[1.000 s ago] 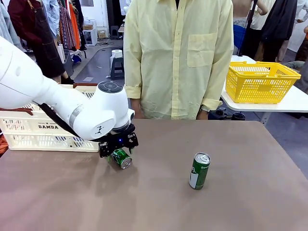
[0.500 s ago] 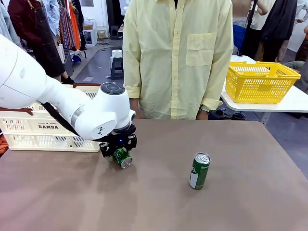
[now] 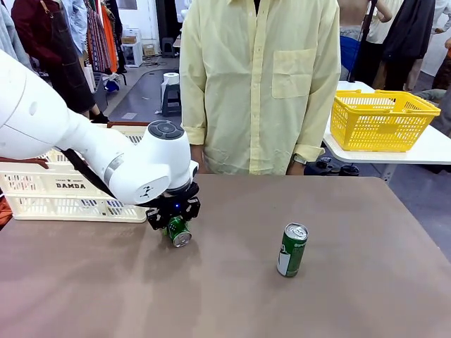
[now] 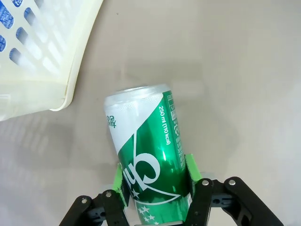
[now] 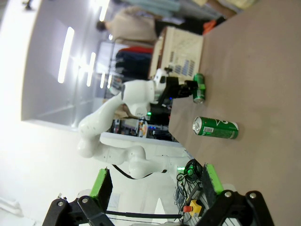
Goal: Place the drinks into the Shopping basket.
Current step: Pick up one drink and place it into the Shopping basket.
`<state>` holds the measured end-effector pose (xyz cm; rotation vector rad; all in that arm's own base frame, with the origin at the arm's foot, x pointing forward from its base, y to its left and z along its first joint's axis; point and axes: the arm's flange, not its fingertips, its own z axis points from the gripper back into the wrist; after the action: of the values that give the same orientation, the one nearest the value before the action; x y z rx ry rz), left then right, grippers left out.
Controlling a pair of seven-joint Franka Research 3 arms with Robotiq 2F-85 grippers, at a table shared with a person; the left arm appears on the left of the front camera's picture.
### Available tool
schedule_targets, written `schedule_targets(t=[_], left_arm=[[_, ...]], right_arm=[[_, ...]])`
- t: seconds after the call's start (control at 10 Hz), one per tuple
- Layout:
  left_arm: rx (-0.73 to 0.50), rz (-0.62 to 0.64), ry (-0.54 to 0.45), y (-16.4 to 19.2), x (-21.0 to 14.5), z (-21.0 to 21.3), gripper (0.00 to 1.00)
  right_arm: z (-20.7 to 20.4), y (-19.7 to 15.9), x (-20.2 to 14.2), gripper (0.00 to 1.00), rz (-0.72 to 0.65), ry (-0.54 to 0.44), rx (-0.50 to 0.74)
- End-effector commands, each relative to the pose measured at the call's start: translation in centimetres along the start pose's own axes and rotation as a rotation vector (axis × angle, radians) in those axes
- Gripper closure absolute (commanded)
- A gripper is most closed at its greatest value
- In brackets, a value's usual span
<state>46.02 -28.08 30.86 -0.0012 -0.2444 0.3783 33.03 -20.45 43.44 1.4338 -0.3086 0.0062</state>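
Note:
A green drink can (image 3: pixel 179 232) lies on its side on the brown table just right of the Shopping basket (image 3: pixel 70 187), silver top toward me. My left gripper (image 3: pixel 175 222) is shut on it. In the left wrist view both green pads (image 4: pixel 121 184) press the sides of that can (image 4: pixel 146 146). A second green can (image 3: pixel 292 249) stands upright at centre right, apart from both arms. My right gripper (image 5: pixel 156 188) hangs open and empty well above the table; from there the standing can (image 5: pixel 215 128) and the gripped can (image 5: pixel 199 87) show far off.
A person in a yellow shirt (image 3: pixel 261 84) stands at the far edge of the table. A yellow mesh basket (image 3: pixel 380 120) sits on a separate white table at the right. The basket's cream corner (image 4: pixel 51 70) lies close beside the held can.
The left gripper's jaws have closed from wide open onto the lying green can, which shifted slightly. The standing can has not moved.

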Motion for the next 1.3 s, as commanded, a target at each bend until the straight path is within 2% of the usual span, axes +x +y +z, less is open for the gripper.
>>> schedule_targets(t=[0.0, 0.1, 0.2, 0.4, 0.5, 0.6, 0.7, 0.8, 0.9, 1.0, 1.1, 1.2], left_arm=[[-0.006, -0.024, -0.002, -0.2, -0.3, 1.3, 1.00], [-0.057, -0.093, 0.025, 0.2, -0.3, 4.3, 1.00], [-0.075, -0.186, 0.004, 1.0, -0.1, 8.5, 1.00], [-0.172, -0.430, 0.018, 4.1, 0.5, 18.1, 1.00], [-0.238, -0.605, 0.016, 5.7, -0.1, 21.9, 1.00], [-0.269, -0.738, -0.001, 7.3, -0.9, 24.7, 1.00], [-0.312, -0.913, 0.012, 9.1, -1.5, 26.6, 1.00], [-0.323, -1.033, -0.010, 11.4, -1.6, 27.7, 1.00], [-0.350, -1.031, -0.030, 12.8, -1.4, 28.0, 1.00], [-0.419, -0.947, -0.050, 14.2, -1.2, 28.4, 1.00], [-0.422, -0.806, -0.022, 15.2, -1.3, 28.4, 1.00], [-0.341, -1.009, -0.026, 13.0, -1.9, 29.4, 1.00]], right_arm=[[-0.1, 0.6, 0.2, 0.00, -0.015, -0.008, 0.007], [-0.1, 0.6, 0.2, 0.00, -0.015, -0.008, 0.007], [-0.1, 0.6, 0.2, 0.00, -0.015, -0.008, 0.007], [-0.1, 0.6, 0.2, 0.00, -0.015, -0.008, 0.007], [-0.1, 0.6, 0.2, 0.00, -0.015, -0.008, 0.007], [-0.1, 0.6, 0.2, 0.00, -0.015, -0.008, 0.007], [-0.1, 0.6, 0.2, 0.00, -0.015, -0.008, 0.007], [-0.1, 0.6, 0.2, 0.00, -0.015, -0.008, 0.007], [-0.1, 0.6, 0.2, 0.00, -0.015, -0.008, 0.007], [-0.1, 0.6, 0.2, 0.00, -0.015, -0.008, 0.007], [-0.1, 0.6, 0.2, 0.00, -0.015, -0.008, 0.007], [-0.1, 0.6, 0.2, 0.00, -0.015, -0.008, 0.007]])
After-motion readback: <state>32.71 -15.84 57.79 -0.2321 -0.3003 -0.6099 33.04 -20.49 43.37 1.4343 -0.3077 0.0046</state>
